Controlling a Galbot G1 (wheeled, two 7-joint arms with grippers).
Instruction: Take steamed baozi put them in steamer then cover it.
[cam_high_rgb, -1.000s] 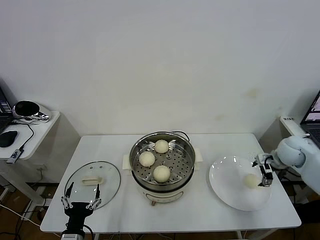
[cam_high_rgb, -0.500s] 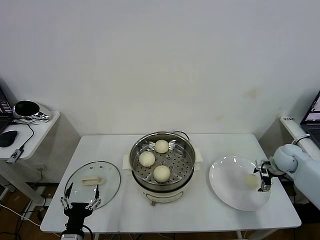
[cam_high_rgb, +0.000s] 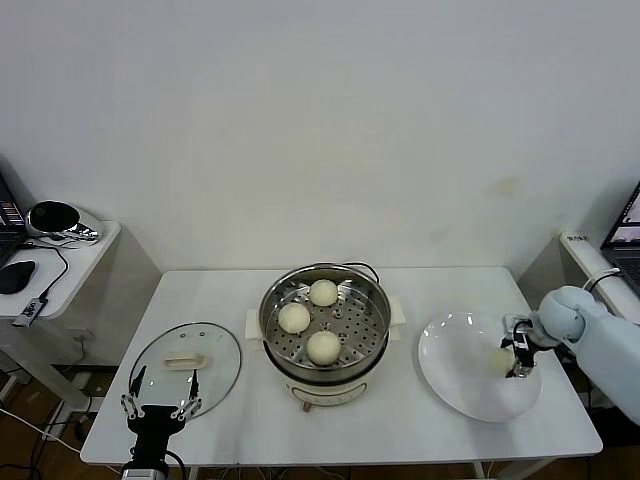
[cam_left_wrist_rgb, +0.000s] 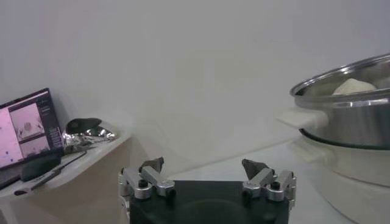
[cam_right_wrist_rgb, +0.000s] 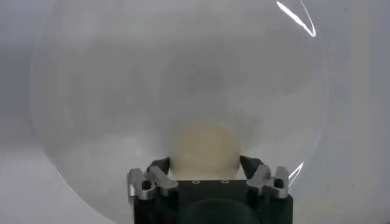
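Observation:
Three steamed baozi (cam_high_rgb: 322, 292) (cam_high_rgb: 294, 317) (cam_high_rgb: 323, 347) lie in the steamer (cam_high_rgb: 270, 320) at the table's middle. A fourth baozi (cam_high_rgb: 499, 360) lies on the white plate (cam_high_rgb: 455, 390) at the right. My right gripper (cam_high_rgb: 513, 358) is low over the plate, open, with a finger on each side of that baozi; the right wrist view shows the bun (cam_right_wrist_rgb: 204, 146) between the fingers of the gripper (cam_right_wrist_rgb: 204, 163). The cover (cam_high_rgb: 218, 368) lies flat at the left, handle (cam_high_rgb: 184, 361) up. My left gripper (cam_high_rgb: 160, 398) is open and empty at its front edge, as the left wrist view (cam_left_wrist_rgb: 204, 165) shows.
A side table (cam_high_rgb: 70, 265) at the far left holds a mouse and a dark round object. A laptop edge (cam_high_rgb: 630, 230) shows at the far right. The steamer's shiny wall (cam_left_wrist_rgb: 347, 115) stands near the left gripper.
My right gripper has moved down and towards the steamer side, closing in until its fingers stand on either side of the baozi on the plate. The left arm has not moved.

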